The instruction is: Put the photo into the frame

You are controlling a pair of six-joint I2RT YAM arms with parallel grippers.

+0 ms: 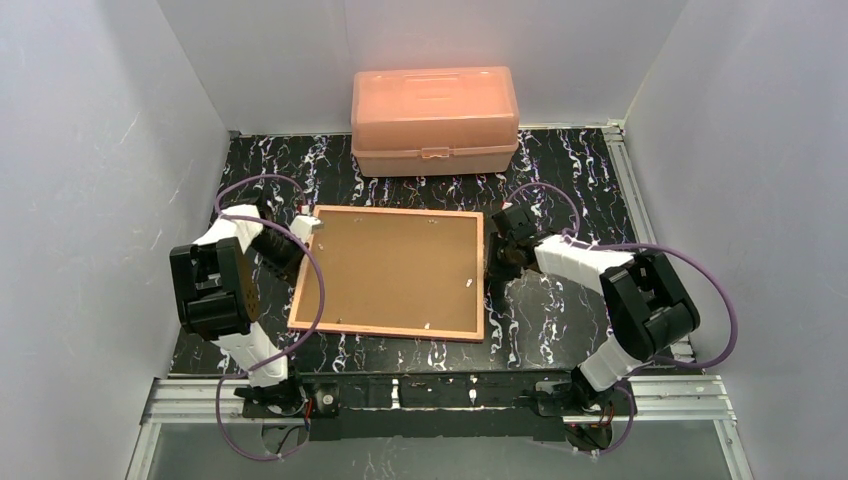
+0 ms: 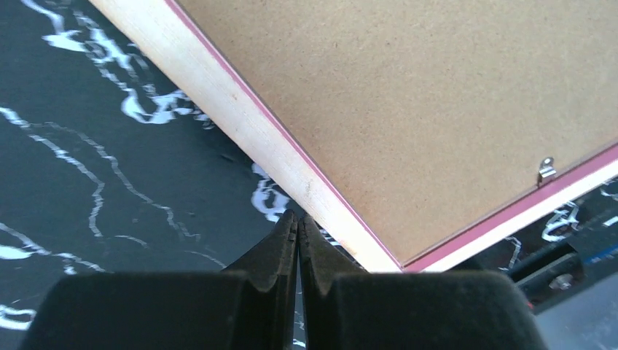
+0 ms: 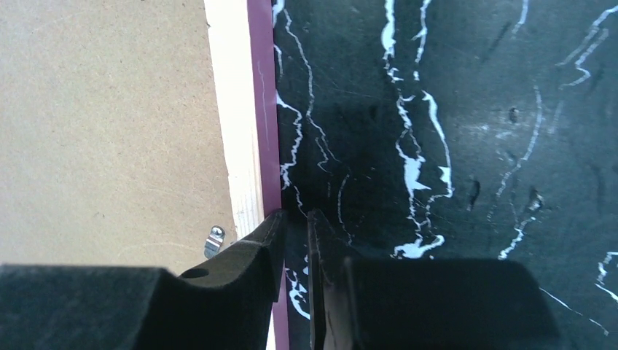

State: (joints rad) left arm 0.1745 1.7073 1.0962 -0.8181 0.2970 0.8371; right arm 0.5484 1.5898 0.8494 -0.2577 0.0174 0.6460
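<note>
The frame (image 1: 392,211) lies face down mid-table, its pale rim and pink edge (image 2: 240,124) around the brown backing board (image 1: 390,265). Small metal clips (image 2: 545,170) sit on the board. The photo is hidden; no blue print shows in any view. My left gripper (image 1: 308,228) is at the frame's left edge by the near corner, shut and empty, its tips (image 2: 299,219) just outside the rim. My right gripper (image 1: 497,262) is at the frame's right edge (image 3: 240,131). Its tips (image 3: 296,215) are a thin slit apart with only table between, and the left finger touches the pink edge.
A salmon-pink lidded plastic box (image 1: 434,118) stands at the back of the black marbled table (image 1: 560,180), just behind the frame. White walls close in the left, right and back sides. A metal rail runs along the near edge.
</note>
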